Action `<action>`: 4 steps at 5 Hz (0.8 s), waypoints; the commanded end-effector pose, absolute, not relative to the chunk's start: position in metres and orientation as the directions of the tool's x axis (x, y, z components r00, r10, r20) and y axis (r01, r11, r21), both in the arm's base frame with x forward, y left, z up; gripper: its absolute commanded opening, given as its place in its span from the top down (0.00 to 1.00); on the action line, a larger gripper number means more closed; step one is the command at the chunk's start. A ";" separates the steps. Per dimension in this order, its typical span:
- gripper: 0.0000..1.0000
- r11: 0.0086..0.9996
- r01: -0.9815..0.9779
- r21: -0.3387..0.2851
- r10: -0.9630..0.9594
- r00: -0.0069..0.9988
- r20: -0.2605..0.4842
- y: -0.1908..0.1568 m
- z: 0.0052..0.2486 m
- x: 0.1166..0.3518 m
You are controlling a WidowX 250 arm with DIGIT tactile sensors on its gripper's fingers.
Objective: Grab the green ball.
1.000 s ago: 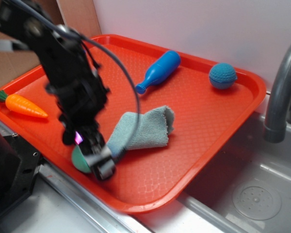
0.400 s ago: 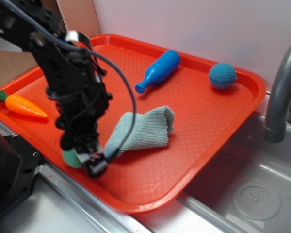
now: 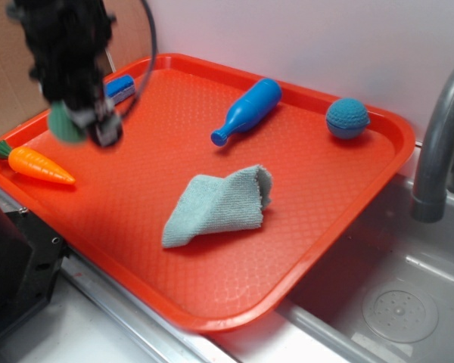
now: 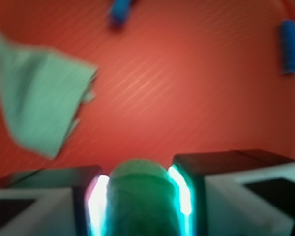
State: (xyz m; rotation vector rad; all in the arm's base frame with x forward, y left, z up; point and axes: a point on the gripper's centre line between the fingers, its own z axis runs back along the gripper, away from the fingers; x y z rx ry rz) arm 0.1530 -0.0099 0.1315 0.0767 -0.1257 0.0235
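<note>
The end effector hangs above the tray's ten o'clock corner, blurred in the exterior view, and it is clamped on the green ball — the ball shows as a mint-green lump just to the left of the black fingertip. The wrist view confirms the grip: the green ball sits squeezed between two dark fingers, lit edges pressed against both its sides, with the red tray floor well below it.

Down on the tray, the grey-green cloth lies crumpled near the centre. The blue bottle lies on its side toward twelve o'clock, neck pointing back at the middle. The blue-teal ball rests at about two o'clock, close to the rim. The toy carrot lies at the nine o'clock edge, green top outward. A small blue and white block peeks out behind the arm at about eleven o'clock — too blurred to identify.

Off to three o'clock, a grey faucet curves over the sink.
</note>
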 end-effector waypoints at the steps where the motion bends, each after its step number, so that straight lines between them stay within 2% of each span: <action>1: 1.00 0.959 -0.276 0.059 0.265 0.954 0.143 0.064 0.164 0.172; 3: 1.00 0.951 -0.301 0.065 0.292 0.949 0.121 0.081 0.151 0.184; 4: 1.00 0.959 -0.274 0.070 0.266 0.958 0.107 0.071 0.144 0.184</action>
